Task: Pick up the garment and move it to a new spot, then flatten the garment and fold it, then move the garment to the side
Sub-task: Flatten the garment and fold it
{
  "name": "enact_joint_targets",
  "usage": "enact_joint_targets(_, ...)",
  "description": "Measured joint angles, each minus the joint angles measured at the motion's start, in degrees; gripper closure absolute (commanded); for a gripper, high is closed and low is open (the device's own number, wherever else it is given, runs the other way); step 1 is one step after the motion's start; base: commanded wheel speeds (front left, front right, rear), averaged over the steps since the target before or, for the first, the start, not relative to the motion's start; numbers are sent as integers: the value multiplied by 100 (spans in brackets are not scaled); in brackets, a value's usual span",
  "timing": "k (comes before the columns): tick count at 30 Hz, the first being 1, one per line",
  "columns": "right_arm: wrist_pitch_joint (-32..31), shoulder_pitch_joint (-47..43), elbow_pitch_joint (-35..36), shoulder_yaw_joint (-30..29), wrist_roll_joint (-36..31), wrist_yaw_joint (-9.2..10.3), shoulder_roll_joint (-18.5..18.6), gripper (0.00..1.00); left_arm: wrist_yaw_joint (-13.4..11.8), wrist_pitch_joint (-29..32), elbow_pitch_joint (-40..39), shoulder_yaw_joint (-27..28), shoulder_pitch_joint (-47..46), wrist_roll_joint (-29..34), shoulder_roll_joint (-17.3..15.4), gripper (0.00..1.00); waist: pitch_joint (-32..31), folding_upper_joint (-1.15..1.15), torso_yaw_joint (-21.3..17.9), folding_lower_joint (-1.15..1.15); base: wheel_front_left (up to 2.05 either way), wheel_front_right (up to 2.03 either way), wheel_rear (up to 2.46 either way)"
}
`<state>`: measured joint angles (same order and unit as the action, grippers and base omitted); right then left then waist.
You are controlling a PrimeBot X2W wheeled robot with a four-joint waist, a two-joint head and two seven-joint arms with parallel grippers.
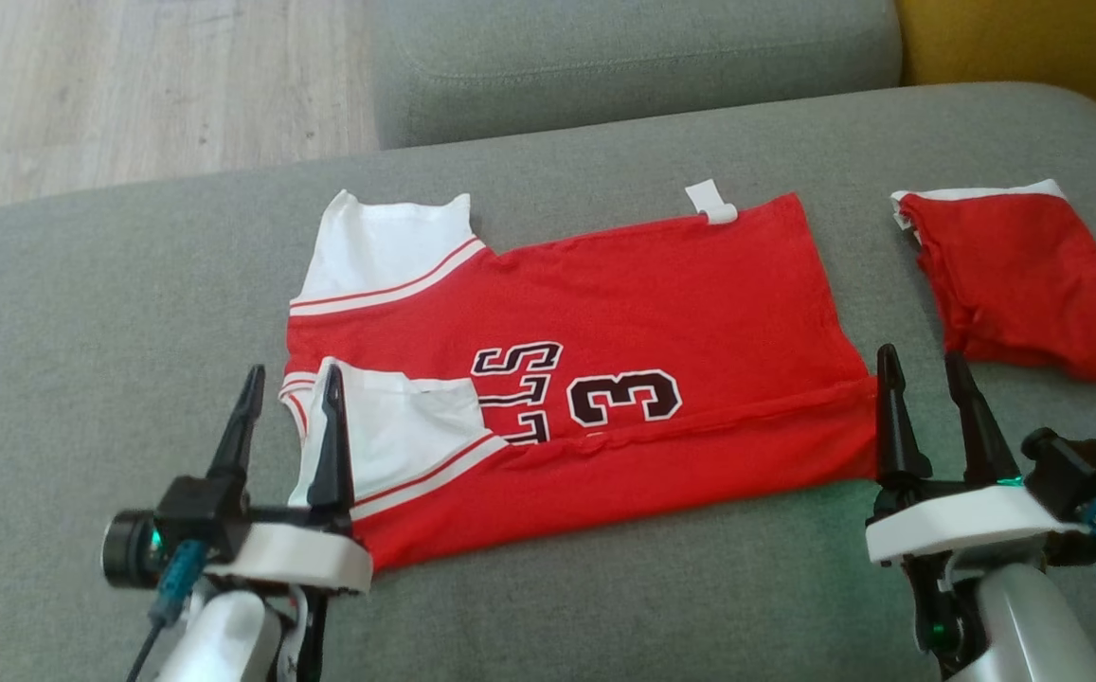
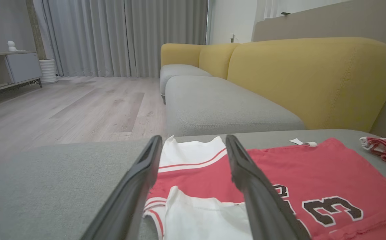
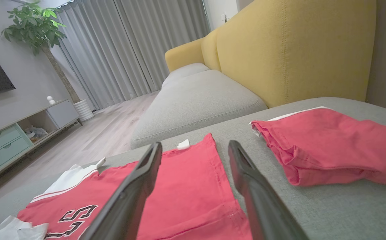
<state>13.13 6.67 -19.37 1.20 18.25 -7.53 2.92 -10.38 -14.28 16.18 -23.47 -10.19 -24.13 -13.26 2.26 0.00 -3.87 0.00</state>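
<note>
In the head view the jersey [image 1: 661,294] lies half-folded on the sofa cushion [image 1: 83,313], left jaws and right jaws released at its near edge; the left wrist view's loose sleeve [image 2: 203,220] may snag and unfold; the right wrist view's nearby second red garment [image 3: 329,150] could get dragged.

The red fabric jersey [image 1: 661,313] with white sleeves and a black number lies spread flat on the grey sofa cushion [image 1: 83,332], its near edge folded over.

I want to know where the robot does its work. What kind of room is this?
Most likely a living room in a home. There is a yellow-backed sofa with grey seats, a low cabinet along the wall, and long grey curtains reaching down to a wooden floor.
</note>
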Motion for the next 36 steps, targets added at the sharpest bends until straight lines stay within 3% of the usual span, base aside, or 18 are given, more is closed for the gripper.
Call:
enact_joint_targets(6, 5, -26, 227, 60, 48, 0, -3, 0, 245, -2, -149, 154, -88, 161, 33, 0, 156, 0, -38, 0, 0, 0, 0)
enact_joint_targets(8, 7, -13, 283, 54, 47, 0, -4, 0, 534, 27, -13, 208, -437, 70, -24, 0, 298, 0, -68, 0, 0, 0, 0)
enact_joint_targets(15, 5, 399, 398, 189, 48, 0, -5, 0, 1426, 1225, 728, 105, -2326, 62, -758, 0, 750, 0, -187, 0, 0, 0, 0)
enact_joint_targets(18, 7, 714, 453, 302, 98, 0, -4, 0, 1663, 1861, 1259, -140, -3172, 105, -961, 0, 977, 0, -287, 1, 0, 0, 0)
enact_joint_targets(27, 88, 1179, 474, 658, 427, 0, -2, 0, 1795, 2846, 2455, -1031, -4323, -408, -1451, 0, 1506, 0, -768, 1, 0, 0, 0)
enact_joint_targets(36, 124, 1514, 613, 931, 498, 0, -1, 0, 1796, 3052, 3361, -1488, -4894, -1028, -1944, 0, 2052, 0, -1268, 1, 0, 0, 0)
